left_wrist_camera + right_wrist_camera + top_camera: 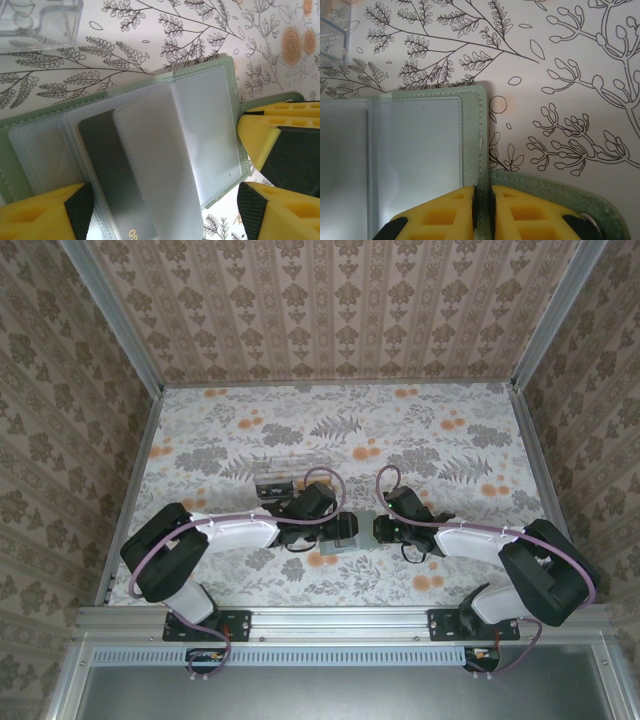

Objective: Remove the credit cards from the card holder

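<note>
Two grippers share this: my right gripper (482, 192) pinches an edge of the soft grey-green bifold card holder (205, 125), open on the floral-print table (200, 30), so my spread left gripper (160, 215) should grip the dark grey card (107, 170) squarely.

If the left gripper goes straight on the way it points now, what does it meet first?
Most likely the raised frosted plastic sleeve of the open soft grey-green card holder, lying between the open fingers of the left gripper; the depth is unclear.
</note>
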Robot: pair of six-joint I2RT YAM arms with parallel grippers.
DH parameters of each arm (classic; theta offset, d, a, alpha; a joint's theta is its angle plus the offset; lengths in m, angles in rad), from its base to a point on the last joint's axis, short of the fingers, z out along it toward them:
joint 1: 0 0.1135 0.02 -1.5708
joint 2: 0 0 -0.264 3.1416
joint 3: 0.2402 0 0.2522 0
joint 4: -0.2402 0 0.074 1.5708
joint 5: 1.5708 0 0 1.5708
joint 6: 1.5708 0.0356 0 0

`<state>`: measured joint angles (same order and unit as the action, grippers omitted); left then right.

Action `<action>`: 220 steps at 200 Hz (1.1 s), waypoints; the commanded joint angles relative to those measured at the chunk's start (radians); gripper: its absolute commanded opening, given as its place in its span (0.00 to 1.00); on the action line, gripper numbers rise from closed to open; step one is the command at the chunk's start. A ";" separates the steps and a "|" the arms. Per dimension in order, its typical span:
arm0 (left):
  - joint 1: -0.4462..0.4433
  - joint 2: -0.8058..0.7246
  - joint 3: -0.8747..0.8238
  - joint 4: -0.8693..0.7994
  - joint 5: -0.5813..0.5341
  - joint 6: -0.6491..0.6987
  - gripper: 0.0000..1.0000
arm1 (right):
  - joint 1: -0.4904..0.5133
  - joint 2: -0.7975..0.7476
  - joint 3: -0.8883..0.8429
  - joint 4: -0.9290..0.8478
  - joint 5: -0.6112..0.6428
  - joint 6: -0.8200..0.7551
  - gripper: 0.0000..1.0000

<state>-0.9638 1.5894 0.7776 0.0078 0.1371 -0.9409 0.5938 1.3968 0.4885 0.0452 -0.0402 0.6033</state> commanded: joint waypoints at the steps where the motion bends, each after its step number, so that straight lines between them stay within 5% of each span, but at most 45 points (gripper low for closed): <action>1: -0.013 0.013 0.009 0.036 0.029 0.024 0.81 | 0.006 0.032 -0.005 -0.035 -0.005 0.006 0.19; 47: -0.012 0.011 0.008 0.049 0.038 0.030 1.00 | 0.006 0.034 -0.005 -0.034 -0.007 0.006 0.19; 171: -0.013 0.011 -0.003 0.112 0.075 0.035 1.00 | 0.006 0.029 -0.005 -0.039 -0.004 0.009 0.19; 220: -0.006 -0.057 -0.010 0.034 0.023 0.061 1.00 | 0.000 -0.088 -0.008 -0.107 0.095 0.019 0.19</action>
<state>-0.9691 1.5921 0.7773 0.0689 0.1761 -0.9150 0.5941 1.3811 0.4885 0.0273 -0.0242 0.6067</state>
